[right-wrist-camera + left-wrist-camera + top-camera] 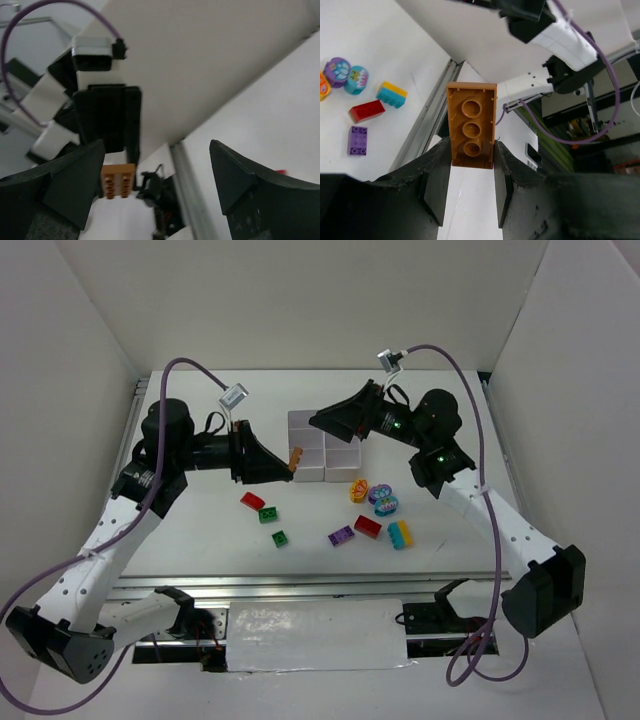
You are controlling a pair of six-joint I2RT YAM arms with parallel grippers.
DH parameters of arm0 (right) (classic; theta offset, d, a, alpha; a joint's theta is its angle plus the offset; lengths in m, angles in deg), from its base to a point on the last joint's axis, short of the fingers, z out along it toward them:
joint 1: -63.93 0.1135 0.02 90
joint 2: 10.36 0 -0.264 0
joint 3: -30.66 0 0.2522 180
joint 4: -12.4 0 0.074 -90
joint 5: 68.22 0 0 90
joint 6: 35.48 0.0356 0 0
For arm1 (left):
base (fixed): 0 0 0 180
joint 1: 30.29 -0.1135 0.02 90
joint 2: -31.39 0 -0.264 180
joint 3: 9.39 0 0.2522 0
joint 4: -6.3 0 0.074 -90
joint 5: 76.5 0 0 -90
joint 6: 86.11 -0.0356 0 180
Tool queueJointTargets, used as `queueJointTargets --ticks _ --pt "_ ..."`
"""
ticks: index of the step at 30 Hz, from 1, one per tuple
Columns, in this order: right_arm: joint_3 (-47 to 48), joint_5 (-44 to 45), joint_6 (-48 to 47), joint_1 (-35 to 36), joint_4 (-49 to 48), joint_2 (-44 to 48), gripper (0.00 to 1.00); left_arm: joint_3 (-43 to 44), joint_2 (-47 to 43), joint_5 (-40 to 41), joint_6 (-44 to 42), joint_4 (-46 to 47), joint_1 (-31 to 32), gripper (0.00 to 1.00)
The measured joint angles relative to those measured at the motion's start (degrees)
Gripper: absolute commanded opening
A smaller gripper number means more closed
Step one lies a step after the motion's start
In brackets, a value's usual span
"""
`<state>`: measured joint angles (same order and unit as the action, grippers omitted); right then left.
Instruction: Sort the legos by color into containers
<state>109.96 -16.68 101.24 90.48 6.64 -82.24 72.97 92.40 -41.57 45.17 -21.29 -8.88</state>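
My left gripper [290,462] is shut on an orange brick [295,458] and holds it in the air over the white containers' near left part. In the left wrist view the brick [471,125] is pinched at its near end between the fingers [436,185], underside towards the camera. My right gripper [322,424] is open and empty above the containers' far left part. Its wrist view shows the orange brick [118,181] beyond its spread fingers [235,180]. Loose legos lie in front of the containers: red [252,501], green [268,514], green [280,537], purple [341,535], red [367,526], teal-and-yellow [400,534].
A yellow printed piece [358,490], a purple round one [380,493] and a teal one [386,505] cluster right of the containers. White walls enclose the table on three sides. A metal rail [300,585] runs along the near edge.
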Motion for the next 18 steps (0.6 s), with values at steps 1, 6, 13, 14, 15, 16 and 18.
queueJointTargets --ticks 1,6,13,14,15,16,18 --pt "-0.48 -2.86 2.75 0.59 -3.15 -0.44 0.93 -0.28 0.31 -0.94 1.25 1.81 0.00 0.00" --pt "-0.72 -9.60 10.56 4.09 -8.09 -3.80 0.92 -0.37 1.84 -3.72 4.20 6.34 0.00 0.00" --pt "-1.07 -12.92 13.77 7.43 -10.86 -4.02 0.78 -0.37 1.92 -4.02 5.40 7.76 0.00 0.00" --pt "-1.33 -13.16 13.97 7.78 -11.02 -3.96 0.74 -0.37 1.92 -4.00 5.42 7.82 0.00 0.00" --pt "-1.62 -13.29 14.19 8.11 -11.06 -3.89 0.63 -0.37 1.92 -3.98 5.40 7.78 0.00 0.00" --pt "-1.92 -13.27 14.25 8.35 -11.23 -3.87 0.56 -0.37 1.92 -3.96 5.40 7.76 0.00 0.00" --pt "-2.64 -13.25 14.58 8.79 -11.21 -3.78 0.14 -0.37 1.92 -3.89 5.35 7.72 0.00 0.00"
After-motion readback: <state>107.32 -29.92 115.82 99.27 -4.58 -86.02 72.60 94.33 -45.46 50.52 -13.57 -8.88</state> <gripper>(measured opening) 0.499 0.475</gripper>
